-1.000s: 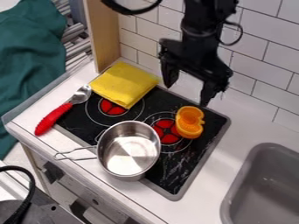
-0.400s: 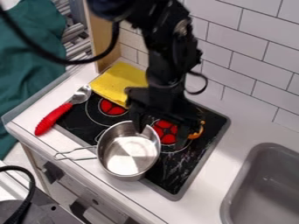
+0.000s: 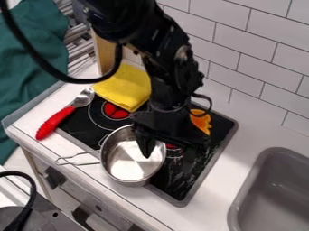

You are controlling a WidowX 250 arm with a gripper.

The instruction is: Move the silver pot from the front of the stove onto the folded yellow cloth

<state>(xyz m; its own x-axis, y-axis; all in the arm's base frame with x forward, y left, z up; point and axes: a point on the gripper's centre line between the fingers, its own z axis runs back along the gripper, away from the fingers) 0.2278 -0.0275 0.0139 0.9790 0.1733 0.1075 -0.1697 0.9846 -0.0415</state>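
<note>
The black gripper (image 3: 170, 154) hangs over the right side of the steel pot (image 3: 133, 162), its fingers apart. One finger is over the inside of the pot, and the other is to the right of the wall, dark against the black stove top. Whether they touch the pot cannot be told. The pot's wire handle points left. Behind the gripper, partly hidden by it, is an orange cup-like object (image 3: 201, 122) on the stove's back right part.
A folded yellow cloth (image 3: 128, 88) lies at the stove's back left corner. A spoon with a red handle (image 3: 55, 122) rests along the left edge. The black stove top (image 3: 175, 180) has red burners; a grey sink (image 3: 274, 194) is at right, a tiled wall behind.
The gripper has come forward, down and to the left, from the stove's back edge to the pot's right side. The pot and the orange object have not visibly moved.
</note>
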